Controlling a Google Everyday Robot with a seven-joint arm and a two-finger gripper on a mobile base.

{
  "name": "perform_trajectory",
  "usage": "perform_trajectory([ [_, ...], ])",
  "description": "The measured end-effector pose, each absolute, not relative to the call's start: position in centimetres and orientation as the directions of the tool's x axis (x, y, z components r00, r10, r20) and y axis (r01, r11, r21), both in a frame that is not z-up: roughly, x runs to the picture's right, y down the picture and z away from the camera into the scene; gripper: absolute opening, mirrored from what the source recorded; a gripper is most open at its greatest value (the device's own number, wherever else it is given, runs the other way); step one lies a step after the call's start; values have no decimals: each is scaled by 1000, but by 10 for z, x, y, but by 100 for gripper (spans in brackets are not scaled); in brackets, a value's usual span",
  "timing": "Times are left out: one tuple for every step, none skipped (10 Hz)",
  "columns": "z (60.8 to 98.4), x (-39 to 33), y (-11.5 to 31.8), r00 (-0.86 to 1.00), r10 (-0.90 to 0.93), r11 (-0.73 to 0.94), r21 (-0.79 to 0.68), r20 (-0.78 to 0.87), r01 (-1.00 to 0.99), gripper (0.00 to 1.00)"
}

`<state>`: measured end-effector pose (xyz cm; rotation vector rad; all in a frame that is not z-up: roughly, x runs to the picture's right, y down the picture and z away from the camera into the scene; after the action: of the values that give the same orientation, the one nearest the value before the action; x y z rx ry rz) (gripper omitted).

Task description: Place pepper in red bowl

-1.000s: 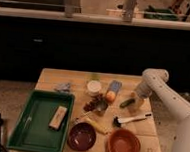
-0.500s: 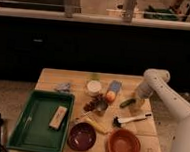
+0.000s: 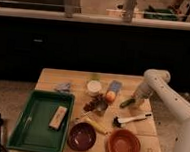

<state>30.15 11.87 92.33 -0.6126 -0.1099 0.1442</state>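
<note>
Light wooden table (image 3: 53, 77), dark room behind. We see the slim green pepper (image 3: 127, 102) near the right edge, gripper (image 3: 138, 100) just beside it; open or closed, we can't tell. The round orange-red bowl (image 3: 124, 145) sits at the front-right corner. Risk: off-centre pinch, pepper rolls off the edge.

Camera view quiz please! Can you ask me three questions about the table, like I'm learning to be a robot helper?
1. True or false: the pepper already lies in the red bowl.
2. What lies in the green tray? A) a tan block B) the pepper C) the red bowl
3. Fill the gap: the gripper hangs over the right side of the table, close beside the ___.
Key: 1 false; 2 A; 3 pepper.
</note>
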Motion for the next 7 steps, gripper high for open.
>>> perform_trajectory([
  [920, 294, 116, 985, 155, 815, -574, 76, -84, 30],
  [918, 291, 114, 985, 149, 818, -570, 85, -75, 22],
  [916, 289, 113, 985, 143, 821, -567, 93, -66, 12],
  [915, 287, 112, 985, 140, 822, -566, 100, -60, 4],
  [914, 284, 111, 985, 136, 823, -565, 108, -52, 0],
  [913, 283, 111, 984, 135, 824, -565, 114, -47, 0],
  [911, 284, 109, 984, 135, 825, -563, 119, -45, 0],
])
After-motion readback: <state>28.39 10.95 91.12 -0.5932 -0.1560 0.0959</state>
